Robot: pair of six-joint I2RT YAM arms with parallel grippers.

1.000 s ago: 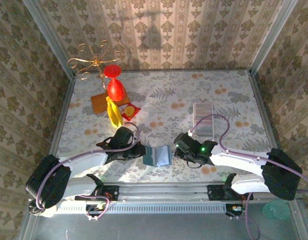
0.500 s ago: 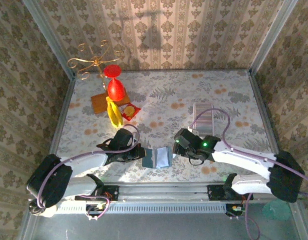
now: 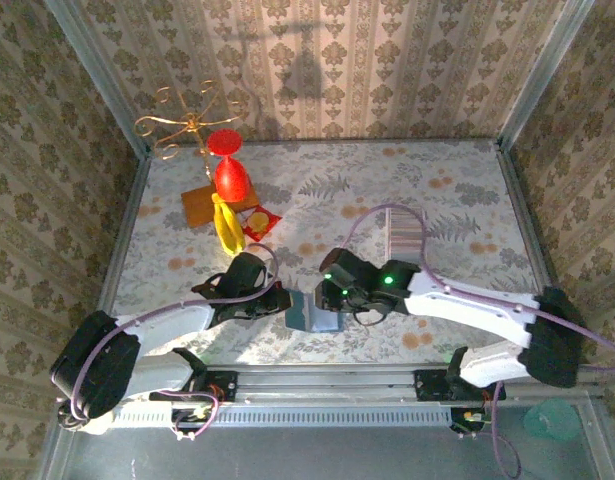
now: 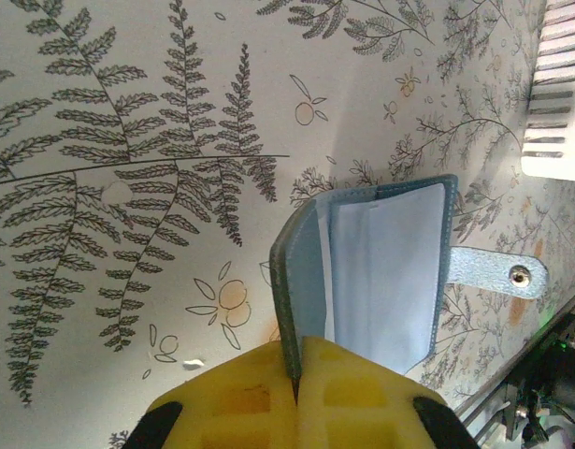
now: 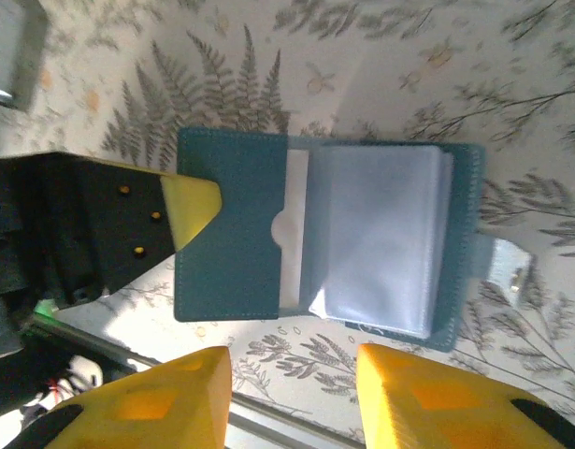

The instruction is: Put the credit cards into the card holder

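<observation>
Left gripper [image 4: 294, 374]: jaws pressed together, pinching the card holder [image 5: 231, 243] by the edge of its teal cover. The holder is lying open on the table [image 3: 467, 190] at the near edge, between the two arms. Its clear sleeves [image 5: 380, 243] are fanning to one side and its snap strap [image 4: 493, 271] is sticking out past them.

Right gripper [image 5: 292, 365]: hanging just over the holder, fingers spread, gripping nothing.

Step in hand, as I judge it: readying the open holder for a card.
- The left pinch should be staying firm and level, so the pocket mouth by the notch is gaping rather than folding shut.
- The right needs a card. It should bring it in edge-first, square to the slot and at a shallow angle.
- It should be pushing toward the pinched edge, so the holder is not dragged out of the grip.

Hard to make out:
- From above, the right wrist is covering the upper right part of the holder.
- A pale strip is showing behind the pocket notch; card or lining, I cannot tell.
- A pale ribbed object [image 3: 405, 232] is sitting beyond the right arm, partly crossed by cable. I cannot tell whether it is holding the cards.
- No loose card is clearly showing.
</observation>
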